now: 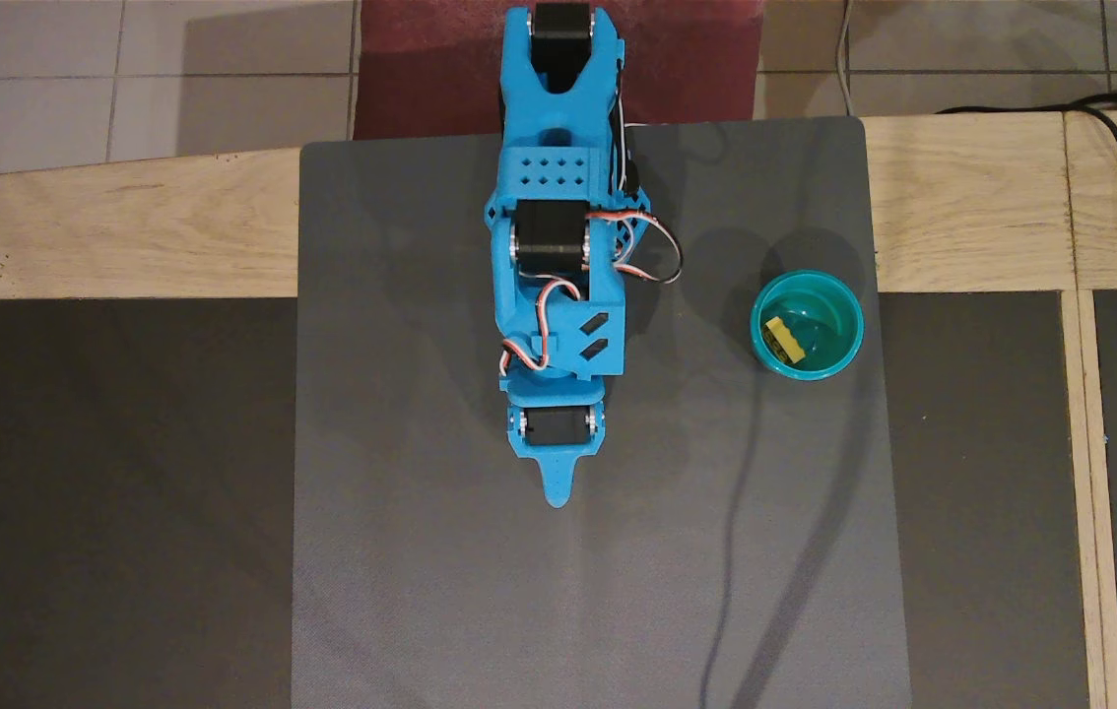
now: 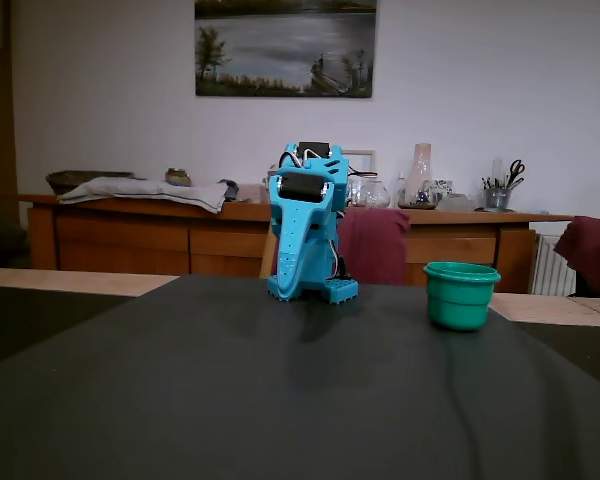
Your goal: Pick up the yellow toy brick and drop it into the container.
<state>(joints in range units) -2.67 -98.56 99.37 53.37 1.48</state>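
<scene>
The container (image 1: 807, 325) looks like glossy teal plastic; the mat (image 1: 421, 551) is matt grey, finely textured; the surface (image 1: 105, 231) shows pale wood grain.

The gray mat (image 1: 421, 542) is lying bare around the folded arm (image 1: 558, 286). Only the container (image 1: 808, 325) is standing on it, well apart, its mouth facing up unobstructed.

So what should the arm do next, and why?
Probably nothing more than settle in its folded pose. The overhead view shows the yellow toy brick already lying inside the container, so the job looks done. The gripper points down at the bare grey mat, well apart from the container, and appears shut and empty. There is no other brick to fetch.
</scene>
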